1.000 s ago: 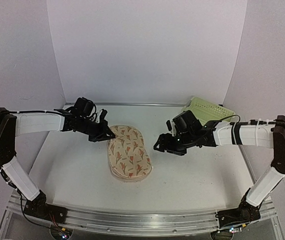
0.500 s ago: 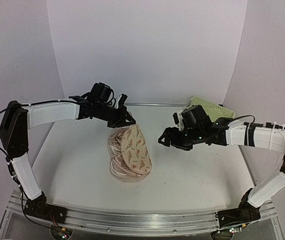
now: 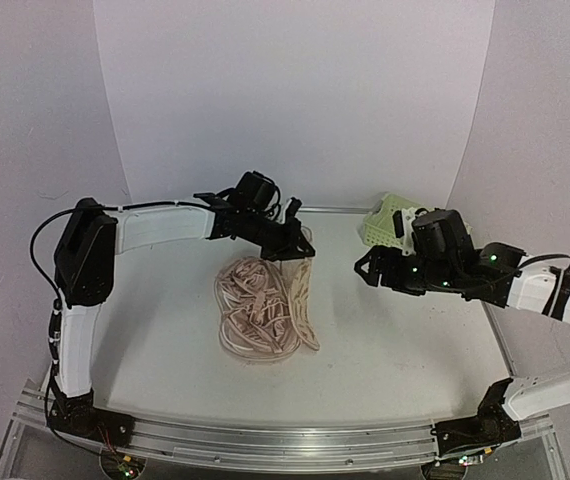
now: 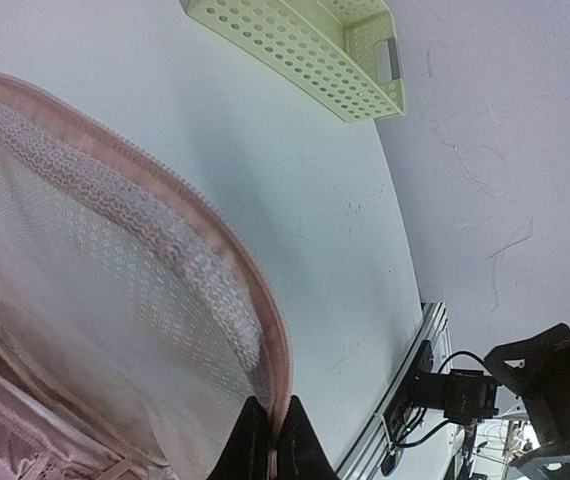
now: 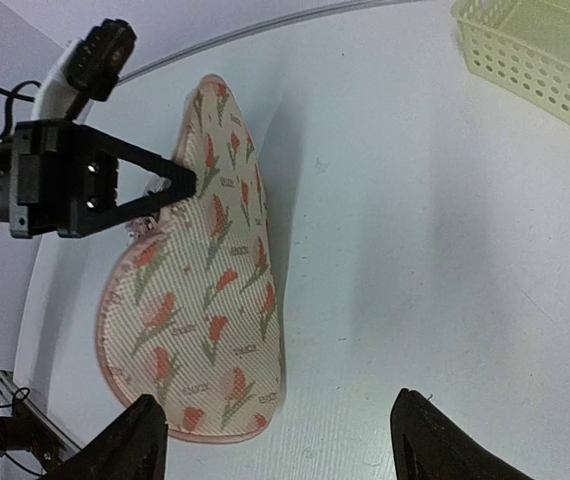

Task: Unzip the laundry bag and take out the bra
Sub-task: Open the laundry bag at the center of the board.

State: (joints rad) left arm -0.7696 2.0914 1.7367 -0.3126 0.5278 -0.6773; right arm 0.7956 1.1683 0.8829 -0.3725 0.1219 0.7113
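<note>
The laundry bag [image 3: 257,312] lies left of the basket [image 3: 383,222] (which sits farther back).

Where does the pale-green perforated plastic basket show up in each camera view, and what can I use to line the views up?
Top external: the pale-green perforated plastic basket sits right of centre, just above mid-height.
Left wrist: it runs along the top edge, centre to right.
Right wrist: it fills the top right corner.
Shared landmark: the beige leaf-printed fabric laundry bag, flap raised, lies left of the basket in all three views.
</note>
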